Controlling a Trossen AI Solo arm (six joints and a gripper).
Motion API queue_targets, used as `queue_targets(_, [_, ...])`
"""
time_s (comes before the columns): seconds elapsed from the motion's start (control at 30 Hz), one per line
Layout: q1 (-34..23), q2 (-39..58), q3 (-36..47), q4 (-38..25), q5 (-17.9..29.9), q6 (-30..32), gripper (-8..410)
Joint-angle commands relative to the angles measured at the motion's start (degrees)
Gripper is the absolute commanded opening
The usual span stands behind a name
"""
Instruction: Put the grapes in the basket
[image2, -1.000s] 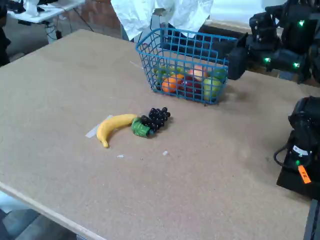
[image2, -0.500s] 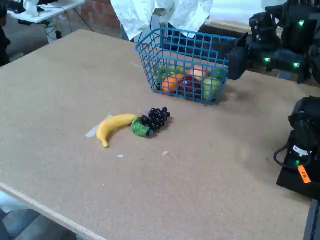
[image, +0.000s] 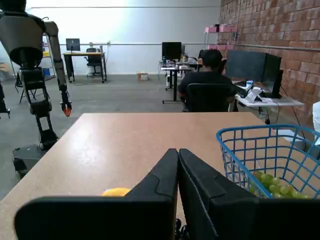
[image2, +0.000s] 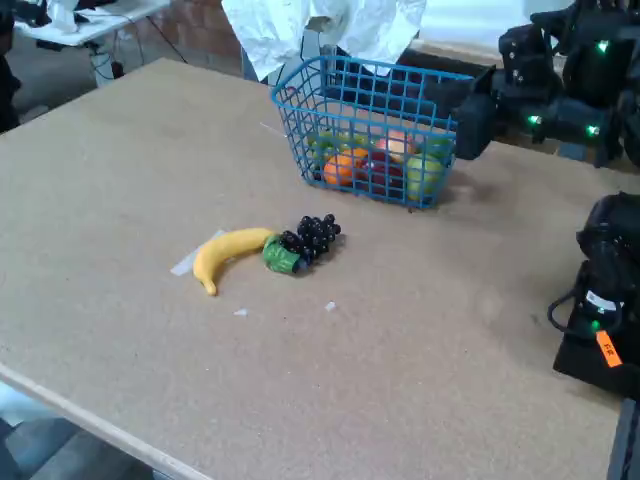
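The grapes (image2: 309, 237) on the counter (image2: 120, 180) look light and bumpy; I would grip the berry cluster's middle. The jaws are closed, empty.

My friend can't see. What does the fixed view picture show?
A small bunch of dark purple toy grapes lies on a tan table, touching a yellow toy banana. Behind them stands a blue wire basket holding fruit, with the black end effector at its right.

Blue wire-grid basket (image2: 366, 125), dark purple-black grapes (image2: 311, 238) with a green end, yellow banana (image2: 226, 254) — all on a tan table (image2: 120, 180).
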Motion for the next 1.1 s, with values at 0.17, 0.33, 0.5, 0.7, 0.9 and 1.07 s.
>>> queue_targets(0.17, [0.00,0.00,0.04,0.24,-0.07,-0.09,0])
queue_targets(0.33, [0.00,0.00,0.04,0.24,-0.04,-0.09,0])
queue_targets(0.5, [0.00,0.00,0.04,0.70,-0.07,-0.07,0])
queue_targets(0.7, [0.00,0.00,0.04,2.01,-0.04,1.84,0])
queue_targets(0.9, [0.00,0.02,0.04,1.55,-0.04,1.81,0])
queue_targets(1.07, [0.00,0.98,0.04,1.55,0.07,1.40,0])
